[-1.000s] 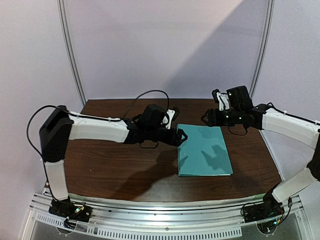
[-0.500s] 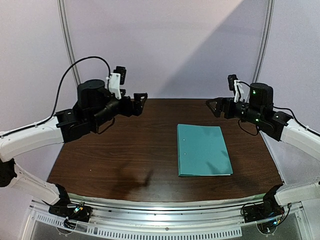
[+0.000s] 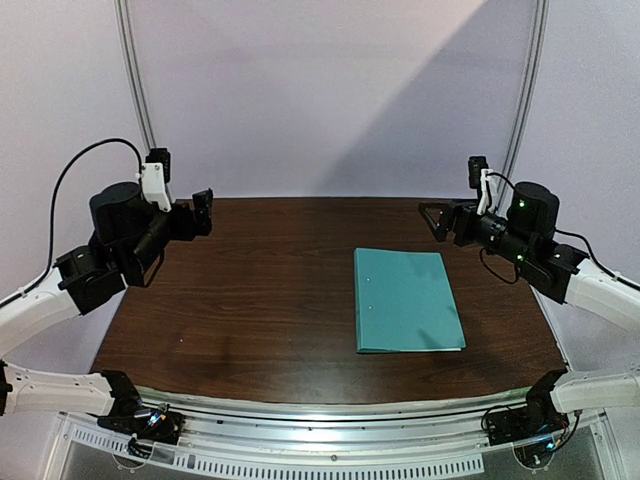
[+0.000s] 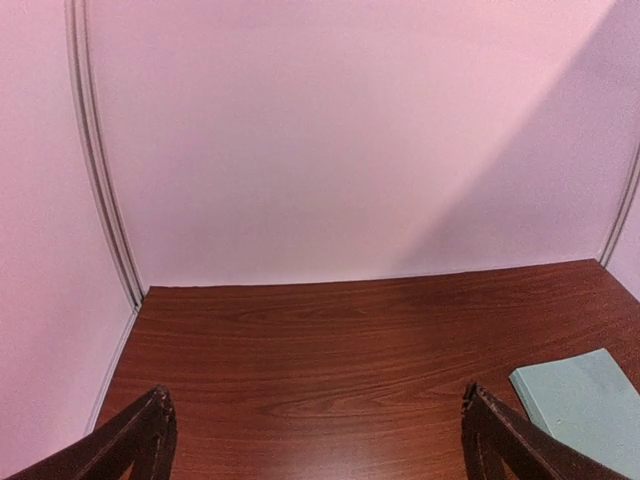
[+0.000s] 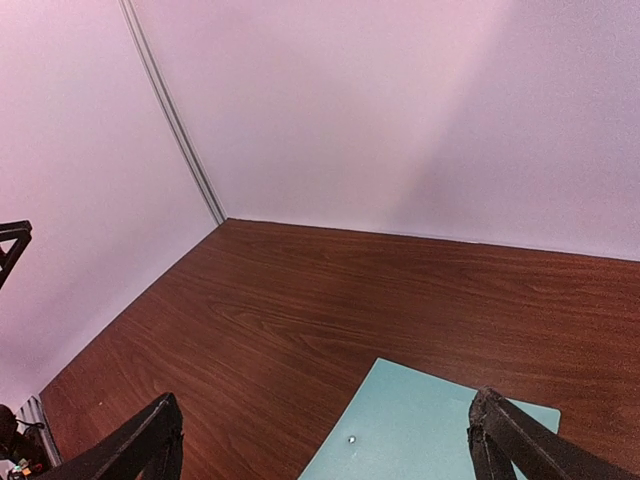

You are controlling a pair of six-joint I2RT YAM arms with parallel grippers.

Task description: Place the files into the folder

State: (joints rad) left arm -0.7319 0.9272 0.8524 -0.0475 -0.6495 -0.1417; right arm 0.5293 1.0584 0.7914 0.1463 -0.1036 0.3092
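Observation:
The teal-green folder lies closed and flat on the brown table, right of centre. No files show in any view. My left gripper hangs open and empty above the table's far left, well apart from the folder. Its wrist view has the folder's corner at the lower right, beyond the gripper. My right gripper is open and empty above the far right, just beyond the folder's far edge. From that wrist the folder and its small metal rivet sit between and below the gripper.
A pale wall closes off the table's back edge. Two straight metal poles rise at the back corners. An aluminium rail with both arm bases runs along the near edge.
Both arms have drawn back from the folder, the left up and leftward, the right rightward. Both pairs of jaws stand wider. The folder stays closed in place.

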